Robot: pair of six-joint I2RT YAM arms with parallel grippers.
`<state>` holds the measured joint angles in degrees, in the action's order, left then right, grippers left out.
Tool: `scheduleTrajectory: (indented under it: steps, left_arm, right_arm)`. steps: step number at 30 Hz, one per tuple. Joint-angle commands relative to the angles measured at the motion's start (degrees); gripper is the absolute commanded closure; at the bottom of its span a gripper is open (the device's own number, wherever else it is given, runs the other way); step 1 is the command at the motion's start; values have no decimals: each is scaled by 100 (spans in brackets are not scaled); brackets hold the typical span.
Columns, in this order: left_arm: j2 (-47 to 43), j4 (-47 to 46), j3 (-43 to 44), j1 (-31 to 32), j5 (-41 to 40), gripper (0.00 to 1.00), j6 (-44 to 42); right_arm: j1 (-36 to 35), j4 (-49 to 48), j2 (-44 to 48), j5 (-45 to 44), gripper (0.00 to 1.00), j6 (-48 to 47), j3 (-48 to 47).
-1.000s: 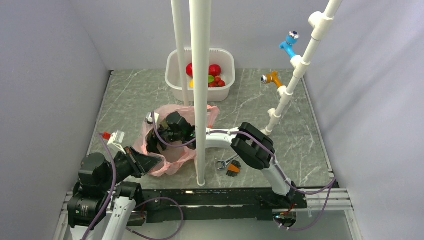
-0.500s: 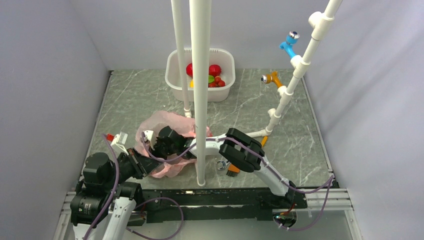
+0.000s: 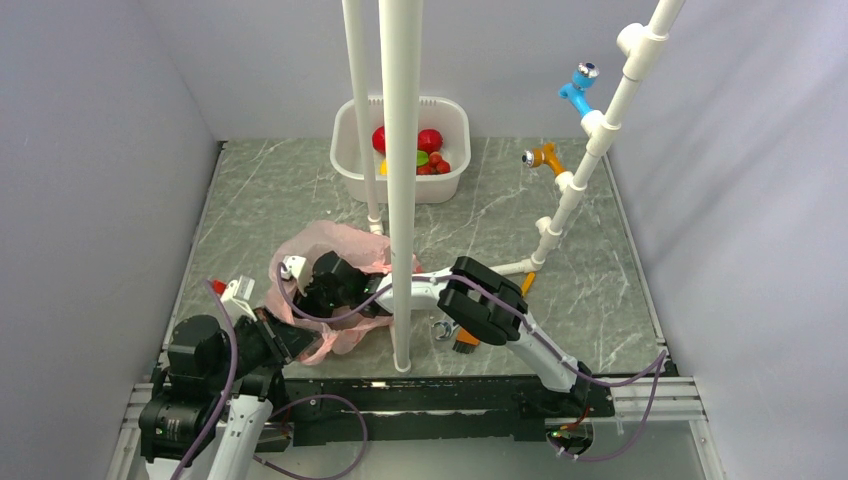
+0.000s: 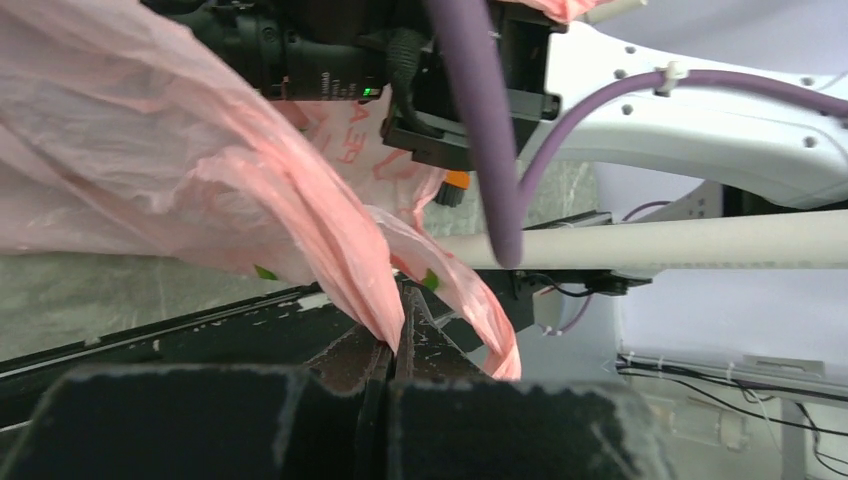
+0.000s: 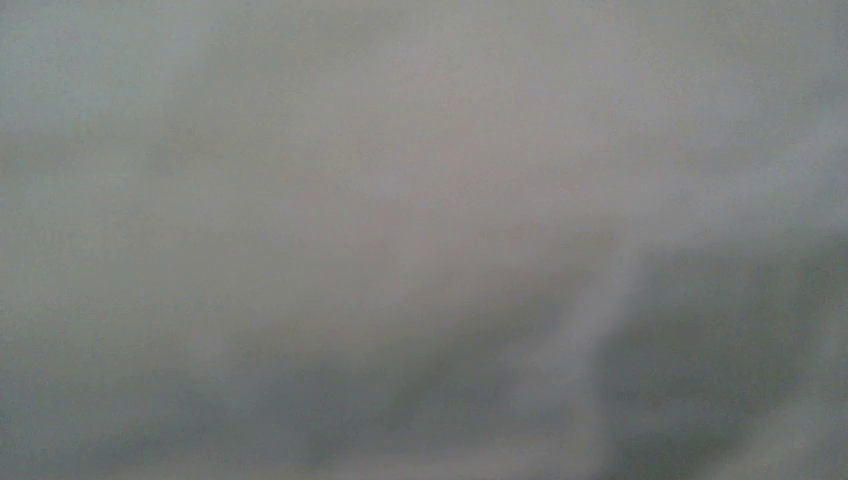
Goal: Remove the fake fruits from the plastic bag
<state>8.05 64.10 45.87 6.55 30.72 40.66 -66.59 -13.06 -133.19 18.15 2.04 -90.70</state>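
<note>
Table (image 3: 260, 190) — grey-green marbled top. Far centre: white tub (image 3: 445, 186). Near, left of centre: crumpled pink plastic bag (image 3: 330, 243). Near edge, just right of the thick white post (image 3: 401, 200): orange-handled tool (image 3: 466, 341), wrench (image 3: 441, 330) touching it. Right: slanted pipe stand (image 3: 590, 140).

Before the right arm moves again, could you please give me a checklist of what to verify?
1. Grip of left jaws on the pink plastic bag: ok; the film is pinched between them.
2. State of right jaws: cannot tell; their wrist view is a grey blur.
3. Anything left inside the bag: cannot tell; nothing shows.
4. Drop-off at the white tub: ok; red and green fake fruits lie in it.
5. Are the orange-handled tools clear of the right arm: cannot tell; they lie right beside its elbow.
</note>
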Motion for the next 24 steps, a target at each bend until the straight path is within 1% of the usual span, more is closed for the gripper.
scheduleTrajectory:
  steps: [1,5,8,13,19,24]
  left_arm:
    - [-158,395,170,-31,-463,100,-190]
    - [-234,635,266,-31,-770,100,-240]
    - [-323,874,372,-31,-1224,100,-166]
    - [-512,929,493,-32,-1564,100,-53]
    - [-551,983,521,-31,-1743,100,-48]
    - [-649,1213,661,-32,-2114,100,-116]
  right_arm:
    - [-12,227,245,-99,61,35,-146]
    - [-6,219,598,-27,68,70,-11]
    - [2,305,830,76,74,99,53]
    - [48,371,1247,281,85,220,278]
    - [122,327,1694,389,89,356,742]
    - [217,301,2130,270,92,301,1337]
